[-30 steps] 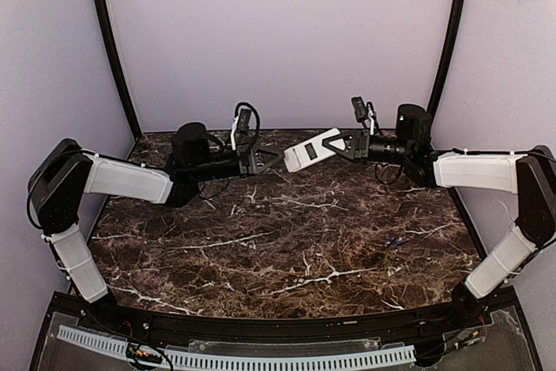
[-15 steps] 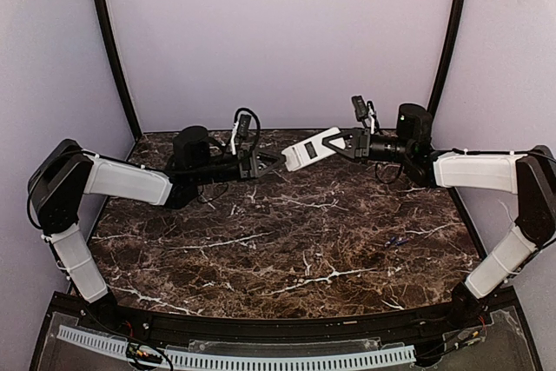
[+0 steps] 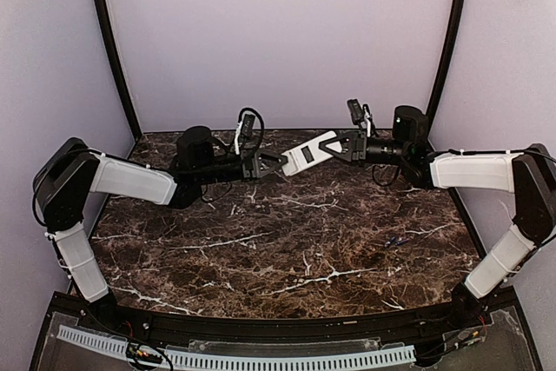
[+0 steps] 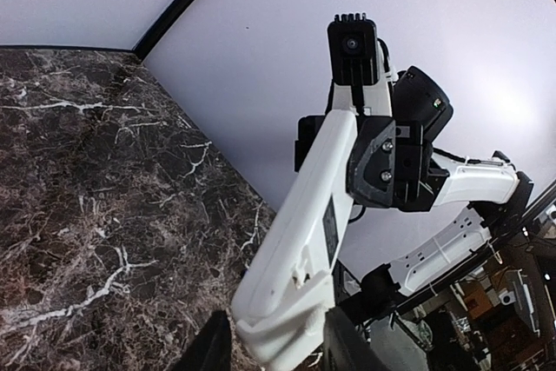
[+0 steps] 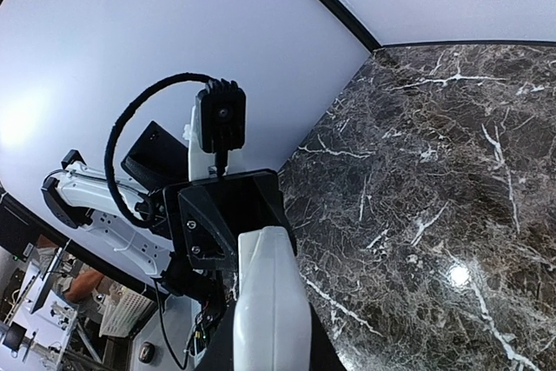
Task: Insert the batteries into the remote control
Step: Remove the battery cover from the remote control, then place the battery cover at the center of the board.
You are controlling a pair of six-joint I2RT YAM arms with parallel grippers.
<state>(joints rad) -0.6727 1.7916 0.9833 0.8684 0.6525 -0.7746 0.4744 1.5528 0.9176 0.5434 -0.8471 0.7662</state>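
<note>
The remote control (image 3: pixel 310 154) hangs in the air above the back of the table, white back showing, tilted down to the left. My right gripper (image 3: pixel 344 145) is shut on its upper right end; in the right wrist view the remote control (image 5: pixel 271 301) runs out from between the right gripper's (image 5: pixel 269 350) dark fingers. My left gripper (image 3: pixel 282 162) meets the lower left end. In the left wrist view, the left gripper (image 4: pixel 276 347) is closing in on both sides of the remote control's (image 4: pixel 304 223) end. The batteries (image 3: pixel 397 240) lie on the table at the right.
The dark marble table (image 3: pixel 261 249) spreads below both arms. Pale walls with black corner posts (image 3: pixel 113 49) close in the back and sides. The right arm's white links (image 3: pixel 473 169) stretch over the table's right side.
The left gripper was shut one second ago, then opened, edged right and is closing on the remote's lower end. The right gripper shifted slightly left with the remote.
</note>
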